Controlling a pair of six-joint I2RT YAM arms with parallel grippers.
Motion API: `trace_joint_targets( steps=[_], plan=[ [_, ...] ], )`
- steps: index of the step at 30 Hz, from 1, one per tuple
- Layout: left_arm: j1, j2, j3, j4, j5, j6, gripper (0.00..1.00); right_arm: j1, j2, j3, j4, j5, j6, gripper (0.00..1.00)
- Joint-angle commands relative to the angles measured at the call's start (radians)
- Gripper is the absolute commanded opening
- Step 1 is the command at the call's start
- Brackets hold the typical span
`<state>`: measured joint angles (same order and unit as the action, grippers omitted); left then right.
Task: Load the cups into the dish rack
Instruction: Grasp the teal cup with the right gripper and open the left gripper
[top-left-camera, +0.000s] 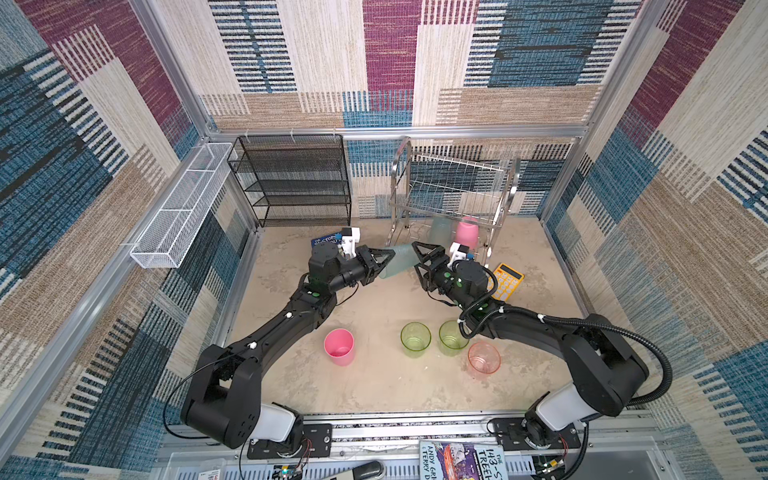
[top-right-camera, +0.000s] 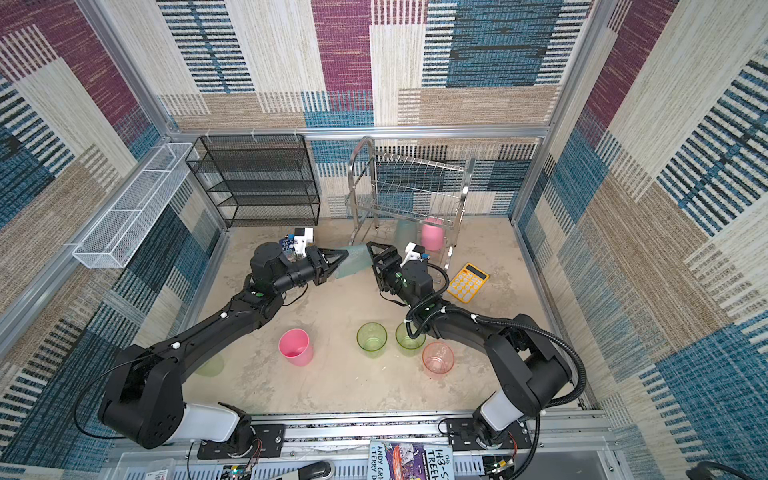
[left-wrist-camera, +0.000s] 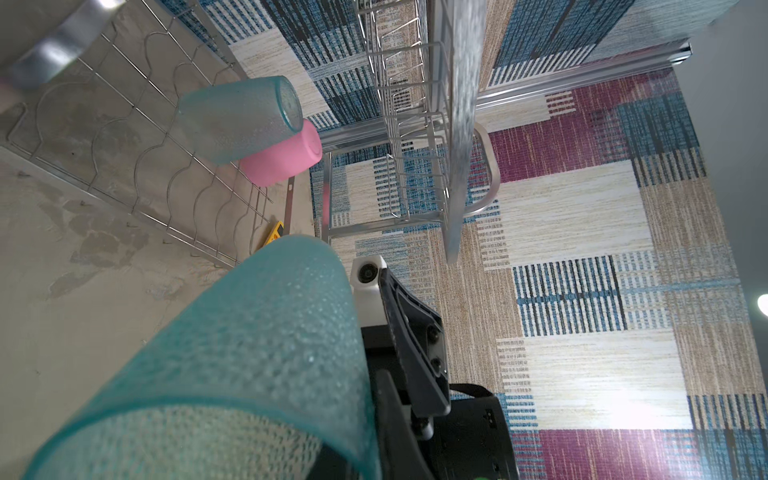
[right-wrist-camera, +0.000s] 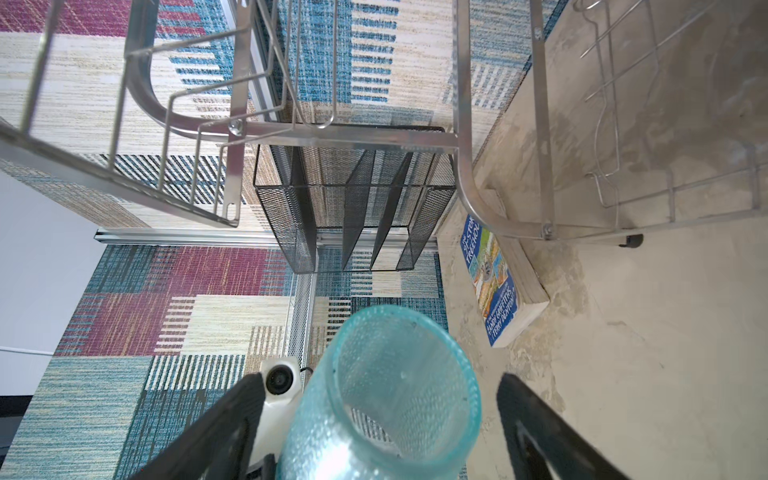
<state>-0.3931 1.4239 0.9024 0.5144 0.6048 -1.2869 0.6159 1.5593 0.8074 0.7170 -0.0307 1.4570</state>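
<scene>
My left gripper (top-left-camera: 390, 253) is shut on the rim of a see-through teal cup (top-left-camera: 397, 261) (left-wrist-camera: 266, 340), held on its side above the table in front of the dish rack (top-left-camera: 453, 187). My right gripper (top-left-camera: 415, 257) (right-wrist-camera: 382, 415) is open, with its fingers on either side of the cup's (right-wrist-camera: 386, 395) far end and not touching it. Upside down on the rack's lower tier are a teal cup (top-left-camera: 441, 228) and a pink cup (top-left-camera: 467, 232). On the table stand a pink cup (top-left-camera: 339, 347), two yellow-green cups (top-left-camera: 415, 338) (top-left-camera: 453, 336) and a salmon cup (top-left-camera: 484, 358).
A black mesh shelf unit (top-left-camera: 295, 183) stands at the back left, and a white mesh basket (top-left-camera: 183, 208) hangs on the left wall. A yellow calculator (top-left-camera: 505, 280) lies right of the right wrist. A blue book (right-wrist-camera: 494, 282) lies in front of the black shelf unit. Another yellow-green cup (top-right-camera: 210, 365) shows behind the left arm.
</scene>
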Motion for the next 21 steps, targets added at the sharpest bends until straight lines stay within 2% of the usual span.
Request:
trace_joint_targets(
  steps=[1, 13, 14, 21],
  plan=[
    [0.000, -0.006, -0.014, 0.084, -0.017, -0.094, 0.11, 0.002, 0.011, 0.007, 0.092, -0.009, 0.004, 0.90],
    [0.001, -0.027, -0.039, 0.087, -0.071, -0.219, 0.11, 0.011, 0.051, 0.026, 0.108, -0.013, 0.011, 0.90],
    [0.001, -0.030, -0.040, 0.127, -0.070, -0.227, 0.11, 0.012, 0.057, 0.027, 0.107, -0.011, 0.010, 0.90],
    [0.000, -0.043, -0.040, 0.123, -0.071, -0.240, 0.11, 0.018, 0.088, 0.045, 0.111, -0.017, 0.011, 0.90]
  ],
)
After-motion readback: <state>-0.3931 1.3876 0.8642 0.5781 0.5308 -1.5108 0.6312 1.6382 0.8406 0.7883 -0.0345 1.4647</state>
